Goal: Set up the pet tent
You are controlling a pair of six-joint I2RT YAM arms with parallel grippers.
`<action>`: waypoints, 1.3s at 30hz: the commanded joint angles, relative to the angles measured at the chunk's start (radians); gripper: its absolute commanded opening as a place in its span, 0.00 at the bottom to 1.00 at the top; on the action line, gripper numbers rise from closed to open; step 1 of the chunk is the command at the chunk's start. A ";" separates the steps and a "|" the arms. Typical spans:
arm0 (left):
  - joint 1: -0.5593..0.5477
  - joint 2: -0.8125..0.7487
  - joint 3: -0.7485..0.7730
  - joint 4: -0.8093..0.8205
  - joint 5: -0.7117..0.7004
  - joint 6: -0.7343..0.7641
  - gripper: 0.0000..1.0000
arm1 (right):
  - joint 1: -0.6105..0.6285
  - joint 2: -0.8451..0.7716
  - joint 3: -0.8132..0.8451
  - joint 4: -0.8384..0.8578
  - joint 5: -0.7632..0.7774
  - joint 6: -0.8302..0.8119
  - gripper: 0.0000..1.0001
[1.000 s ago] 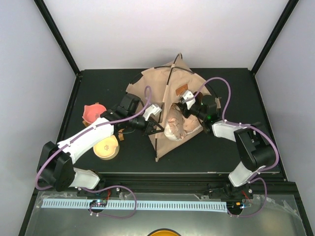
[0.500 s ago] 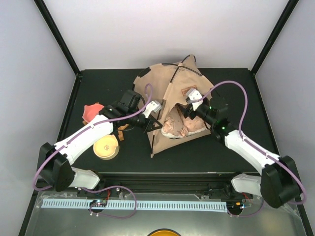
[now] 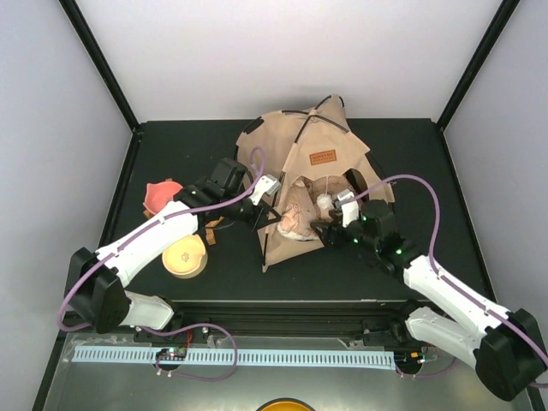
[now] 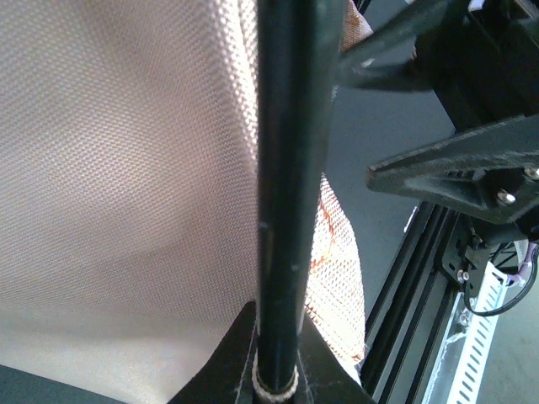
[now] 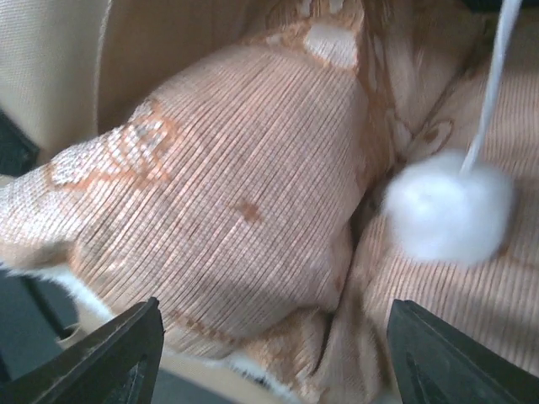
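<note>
Two arms angled inward at pet tent [image 3: 295, 147]: left jaws clamp front pole [image 4: 282, 210]; right jaws spread, facing cushion [image 5: 236, 210].

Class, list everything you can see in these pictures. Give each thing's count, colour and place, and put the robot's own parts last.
tent: 1, tan, mid-table toward the back
poles: black, crossing over the tent; count unclear
label: 1, brown, above the tent's opening
cushion: 1, beige patterned, inside the opening
pompom: 1, white, hanging on a string in the opening
pink bowl: 1, left of the tent
yellow bowl: 1, nearer than the pink one
table: 1, black
left pincer: 1, black, at the tent's front pole; grip unclear
right pincer: 1, black, open, facing the cushion
</note>
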 commanded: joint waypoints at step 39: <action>0.002 -0.005 0.011 -0.036 -0.187 -0.074 0.04 | 0.085 -0.045 0.033 -0.066 0.249 -0.100 0.93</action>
